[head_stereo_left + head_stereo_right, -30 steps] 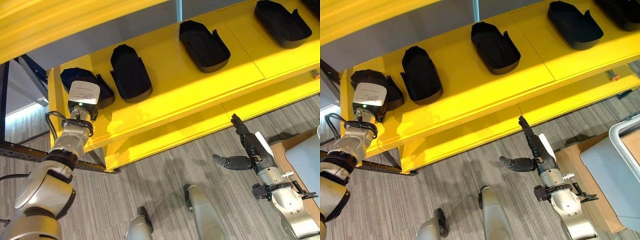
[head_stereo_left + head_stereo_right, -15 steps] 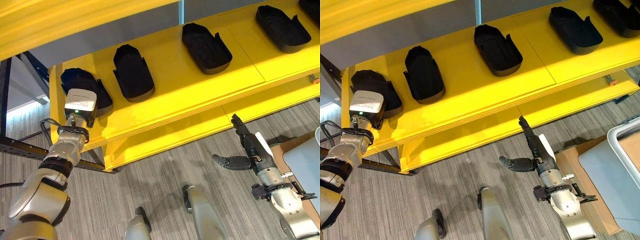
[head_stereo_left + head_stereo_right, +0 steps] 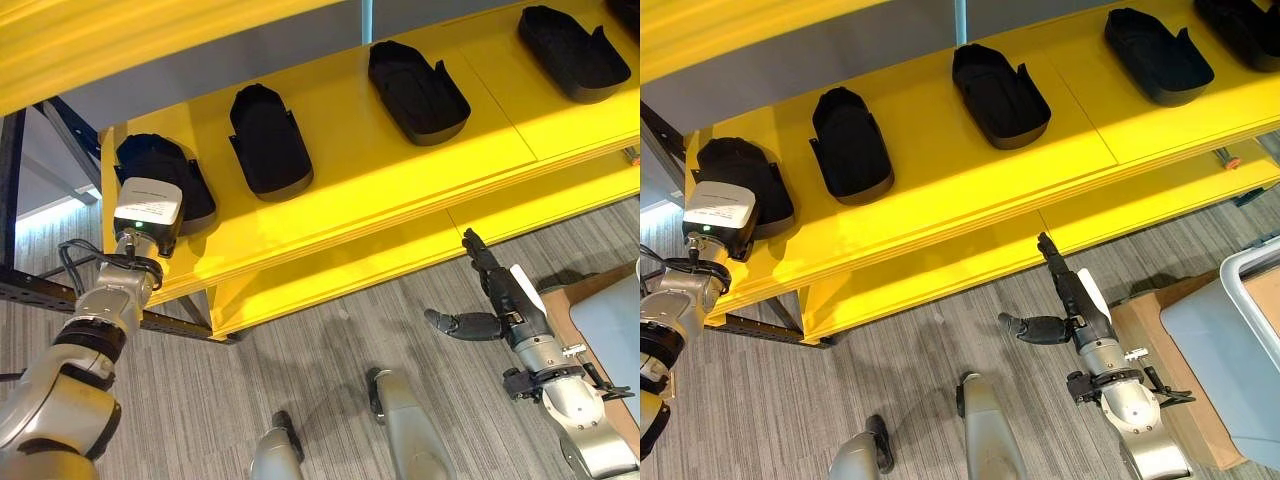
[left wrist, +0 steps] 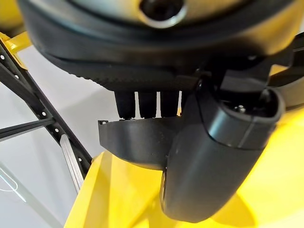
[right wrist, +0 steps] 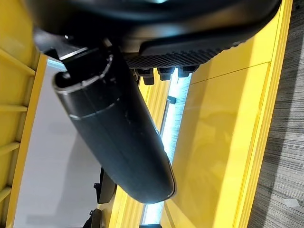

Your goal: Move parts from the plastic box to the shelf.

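Now: left hand [image 3: 150, 215] slides the black part [image 3: 165, 175] left at the yellow shelf's [image 3: 400, 170] left end | fingers hidden, cannot tell if part held | next one waits | right hand [image 3: 500, 305] low, fingers straight, empty

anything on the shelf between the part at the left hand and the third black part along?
One more black part sits between the leftmost part by the left hand and the third part; otherwise bare yellow shelf, in both eye views.
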